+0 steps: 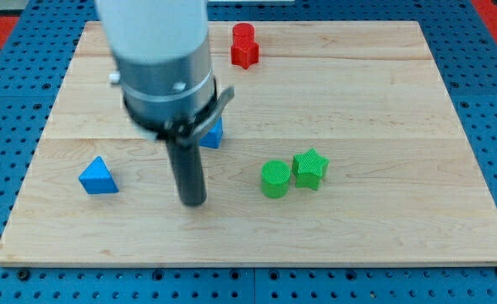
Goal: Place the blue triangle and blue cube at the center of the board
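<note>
Tip (194,201): down on the worktop (384,228), lower left of centre; plain rod, no hand fitted, so nothing held.
Blue triangle (98,176): at 9 o'clock from tip, well apart, near the left edge.
Blue cube (212,135): at 12 o'clock from tip, near, partly hidden behind the arm (160,59).
Green cylinder (275,179): at 3 o'clock from tip, touching green star (310,168).
Red blocks (244,46): at 12 o'clock, top edge; shape unclear.

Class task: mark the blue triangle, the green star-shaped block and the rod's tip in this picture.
blue triangle (97,176): camera view, its front face.
green star-shaped block (309,168): camera view, its top face.
my tip (194,203): camera view, the rod's very end, between the triangle and the green blocks.
</note>
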